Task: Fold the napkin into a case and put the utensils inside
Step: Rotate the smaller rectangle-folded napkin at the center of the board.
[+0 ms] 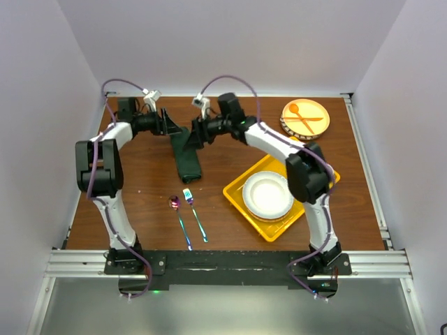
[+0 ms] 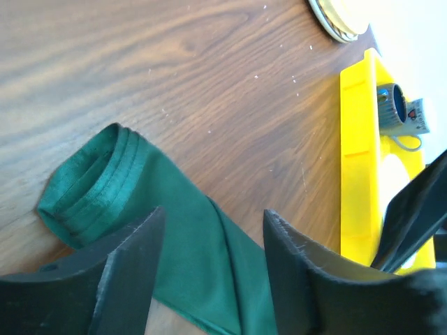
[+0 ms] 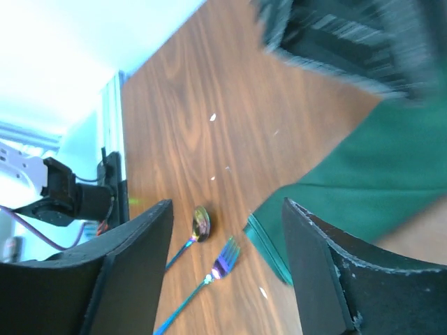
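Wooden table [image 1: 140, 181], both arms reached out to the far side. Yellow tray [image 1: 236, 192] sits near right with the white plate [image 1: 267, 194] on it. An orange plate [image 1: 305, 117] with an orange spoon and fork is at the far right corner, so leave that alone.

The napkin [image 1: 187, 160] lies mid-table as a narrow dark green strip running away from you, its far end between the two grippers. In the left wrist view one end shows stacked folded layers.

Left gripper [image 2: 213, 218]: jaws wide, hovering over the strip with cloth passing under the gap, nothing clamped. Right gripper [image 3: 227, 208]: jaws wide too, empty, napkin passing below one of its fingers.

The iridescent spoon [image 1: 174, 204] and fork [image 1: 188, 195] lie side by side on bare wood, just near of the strip's near end — not touching it, not yet inside.

Judgement: you're in the folding step, late. The strip is narrow, but I can't tell if a pocket is formed. The next move likely calls for pinching the far end cleanly through all layers and folding it over flat — then one gripper holds the case open while the other takes the thin handles.
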`<state>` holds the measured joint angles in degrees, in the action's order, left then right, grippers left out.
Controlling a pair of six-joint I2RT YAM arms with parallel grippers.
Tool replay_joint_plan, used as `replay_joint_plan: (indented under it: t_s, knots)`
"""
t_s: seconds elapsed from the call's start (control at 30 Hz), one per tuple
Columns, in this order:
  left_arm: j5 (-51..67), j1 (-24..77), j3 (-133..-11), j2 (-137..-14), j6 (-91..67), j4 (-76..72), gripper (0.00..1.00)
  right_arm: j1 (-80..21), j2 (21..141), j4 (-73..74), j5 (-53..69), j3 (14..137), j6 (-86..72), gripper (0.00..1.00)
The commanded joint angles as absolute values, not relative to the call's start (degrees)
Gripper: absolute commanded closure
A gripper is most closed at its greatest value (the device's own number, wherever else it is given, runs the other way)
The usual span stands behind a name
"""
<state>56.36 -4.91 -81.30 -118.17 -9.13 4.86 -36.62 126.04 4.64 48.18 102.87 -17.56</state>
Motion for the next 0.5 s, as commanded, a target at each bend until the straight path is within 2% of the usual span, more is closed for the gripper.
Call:
replay_joint_plan:
  t_s: [0.0,0.07,0.2,0.33,0.47]
  knots:
    - [52.6,-5.4,-81.9,-105.4,3.7,11.7,0.3,-32.9,116.6,20.7,43.3,106.5,-2.4,0.29]
    - [49.5,-5.4,-78.0,-99.0,6.1,12.5,0.28,-33.0,111.7,29.9,38.4,104.2,6.9,0.28]
    - [49.0,-5.4,-70.4,-89.2,15.9,17.0,0.19,-33.1,100.6,30.1,32.9,89.8,10.5,0.25]
    - [52.3,-5.5,-66.1,-85.8,36.3,41.1,0.25,-33.1,93.6,33.4,30.6,78.4,11.6,0.25]
    - [51.5,-6.2,-56.5,-84.0,44.7,49.4,0.32,-33.0,88.2,31.3,28.0,72.2,10.6,0.24]
